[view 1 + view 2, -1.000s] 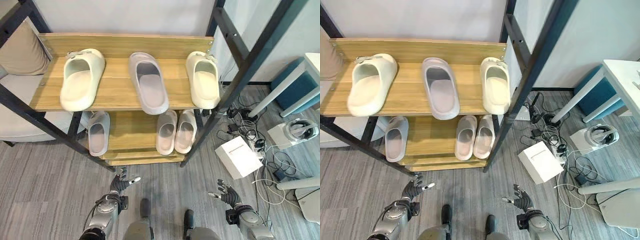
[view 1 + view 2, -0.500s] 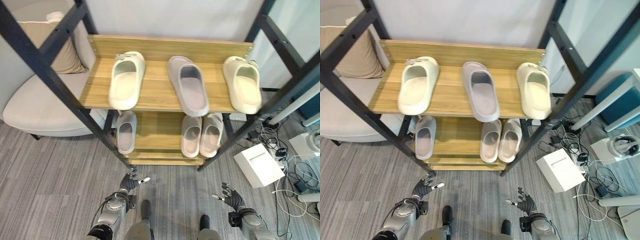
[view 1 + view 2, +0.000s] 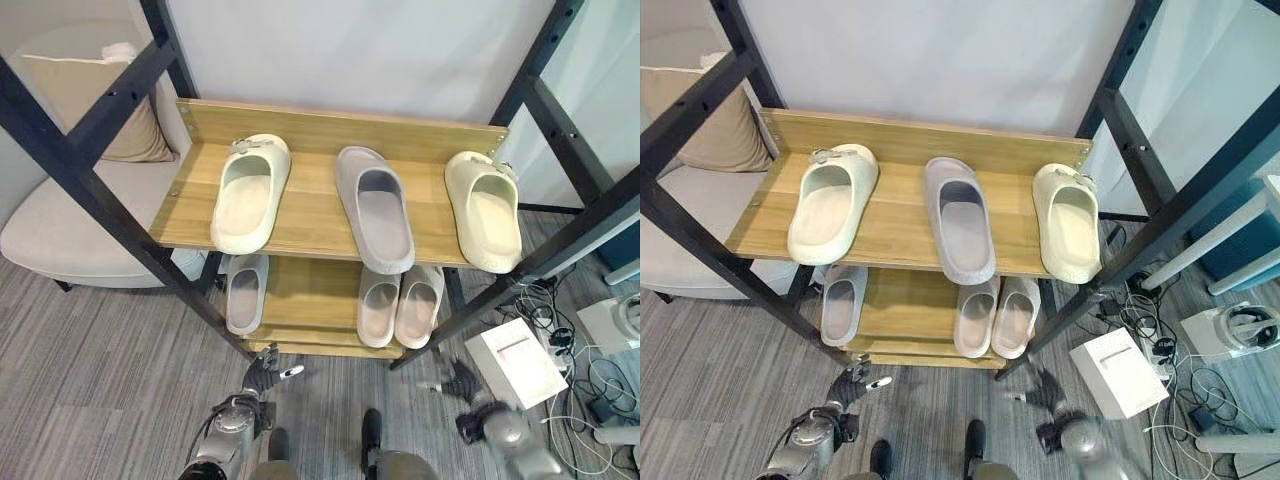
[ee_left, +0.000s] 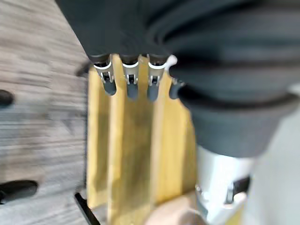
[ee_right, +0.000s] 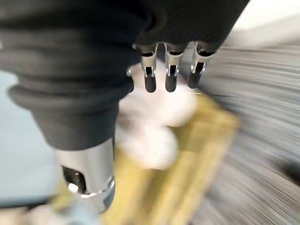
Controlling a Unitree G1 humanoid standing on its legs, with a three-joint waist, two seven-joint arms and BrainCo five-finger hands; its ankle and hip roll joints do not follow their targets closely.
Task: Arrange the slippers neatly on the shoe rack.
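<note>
My view has swung and lifted over the last second; the whole scene has slid across while the slippers lie just as they did, so it is my head that moved. That leaves the task where it was, with nothing yet picked up.

At the far left sits a beige armchair (image 3: 60, 215) with a cushion (image 3: 95, 100). Next comes the shoe rack (image 3: 320, 232). On its upper shelf the left cream slipper (image 3: 248, 192) lies well apart from its mate, the right cream slipper (image 3: 483, 210), with a grey slipper (image 3: 375, 207) between them — no pair together. On the lower shelf a lone grey slipper (image 3: 244, 292) lies at the left, and two pale slippers (image 3: 400, 305) touch side by side at the right.

My left hand (image 3: 262, 374) hovers low over the floor, fingers straight and relaxed, empty. My right hand (image 3: 462, 383) is also low, fingers spread and empty, nearer the rack's foot than before. Beyond it a white box (image 3: 515, 360) rests on the floor among cables.

I judge the sorting has not begun — the grey slippers need matching first.
</note>
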